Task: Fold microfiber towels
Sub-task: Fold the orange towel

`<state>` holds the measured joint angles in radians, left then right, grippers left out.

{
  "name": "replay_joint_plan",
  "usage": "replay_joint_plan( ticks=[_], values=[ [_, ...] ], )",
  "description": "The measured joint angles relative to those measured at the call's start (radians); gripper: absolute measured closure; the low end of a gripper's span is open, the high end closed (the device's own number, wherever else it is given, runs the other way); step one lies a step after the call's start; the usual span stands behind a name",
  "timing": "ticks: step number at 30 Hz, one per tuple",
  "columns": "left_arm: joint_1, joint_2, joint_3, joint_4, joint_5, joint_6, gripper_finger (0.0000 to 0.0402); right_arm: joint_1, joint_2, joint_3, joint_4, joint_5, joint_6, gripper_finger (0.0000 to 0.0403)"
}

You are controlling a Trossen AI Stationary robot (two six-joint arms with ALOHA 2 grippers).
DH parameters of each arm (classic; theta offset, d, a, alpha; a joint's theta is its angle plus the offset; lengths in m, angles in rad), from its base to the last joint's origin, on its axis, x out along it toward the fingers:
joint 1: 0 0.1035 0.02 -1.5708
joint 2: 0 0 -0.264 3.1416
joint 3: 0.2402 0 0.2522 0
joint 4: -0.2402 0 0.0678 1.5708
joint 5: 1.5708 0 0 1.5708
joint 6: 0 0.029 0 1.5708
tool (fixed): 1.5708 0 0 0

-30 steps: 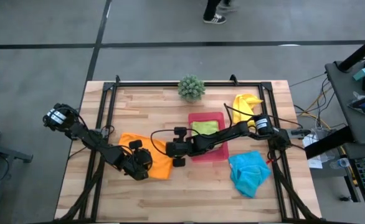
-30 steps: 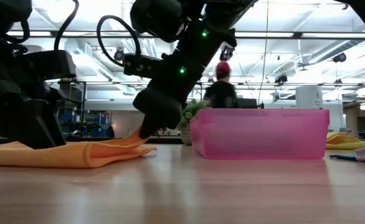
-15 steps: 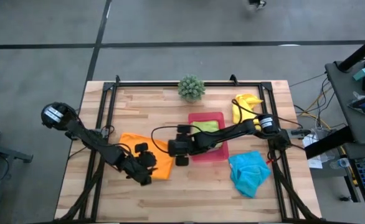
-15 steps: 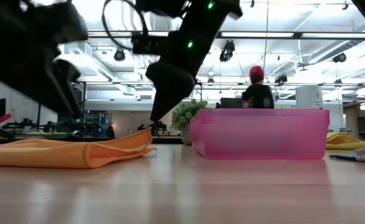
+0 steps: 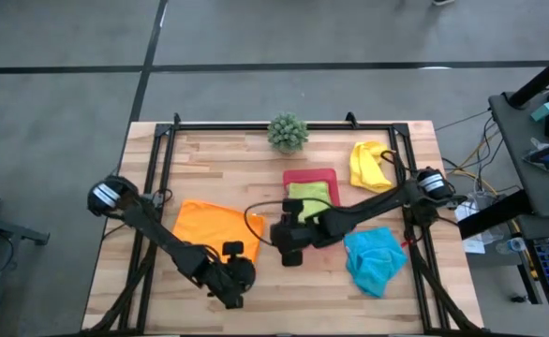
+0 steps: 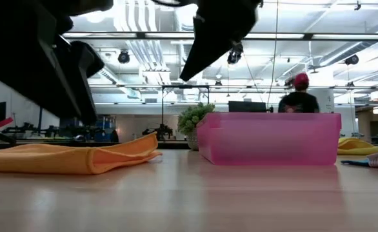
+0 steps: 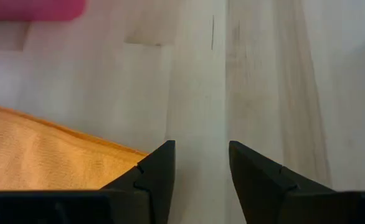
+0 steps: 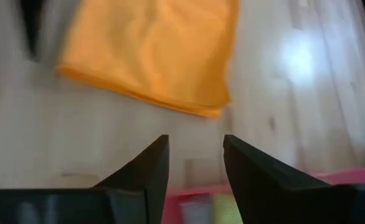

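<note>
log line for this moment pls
orange towel flat on table | left end effector open, empty | right end effector open, empty

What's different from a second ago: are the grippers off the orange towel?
Yes. Both let go of the folded orange microfiber towel: the left gripper backed toward the table's front edge, the right gripper rose up off the cloth. Both are open and empty. Other towels unchanged.

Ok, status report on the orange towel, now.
Left gripper and right gripper open, empty, both off the cloth. Orange towel flat on table. Pink tray beside it, not obstructing.
</note>
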<state>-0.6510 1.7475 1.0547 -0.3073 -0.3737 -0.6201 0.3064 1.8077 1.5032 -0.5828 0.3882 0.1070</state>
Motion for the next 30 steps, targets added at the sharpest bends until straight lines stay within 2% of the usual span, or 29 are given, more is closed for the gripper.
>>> replay_joint_plan(
  ticks=[5,9,15,22,26,30],
  values=[
    [-0.005,0.047,0.045,-0.100,-0.005,-0.013,0.0228,0.058,-0.005,-0.057,0.123,-0.003,-0.023,0.0257],
    [-0.012,0.068,0.050,-0.136,-0.058,-0.052,0.0194,0.081,0.011,-0.083,0.195,-0.002,-0.050,0.0259],
    [-0.012,0.138,0.049,-0.129,-0.112,-0.081,0.0189,0.084,0.021,-0.118,0.280,-0.002,-0.047,0.0264],
    [-0.013,0.166,0.052,-0.116,-0.122,-0.085,0.0230,0.084,0.022,-0.132,0.285,0.005,-0.028,0.0264],
    [-0.013,0.163,0.051,-0.115,-0.118,-0.082,0.0279,0.084,0.022,-0.134,0.303,0.005,-0.028,0.0264],
    [-0.011,0.163,0.049,-0.126,-0.127,-0.081,0.0345,0.084,0.022,-0.140,0.331,0.005,-0.029,0.0264]
  ],
)
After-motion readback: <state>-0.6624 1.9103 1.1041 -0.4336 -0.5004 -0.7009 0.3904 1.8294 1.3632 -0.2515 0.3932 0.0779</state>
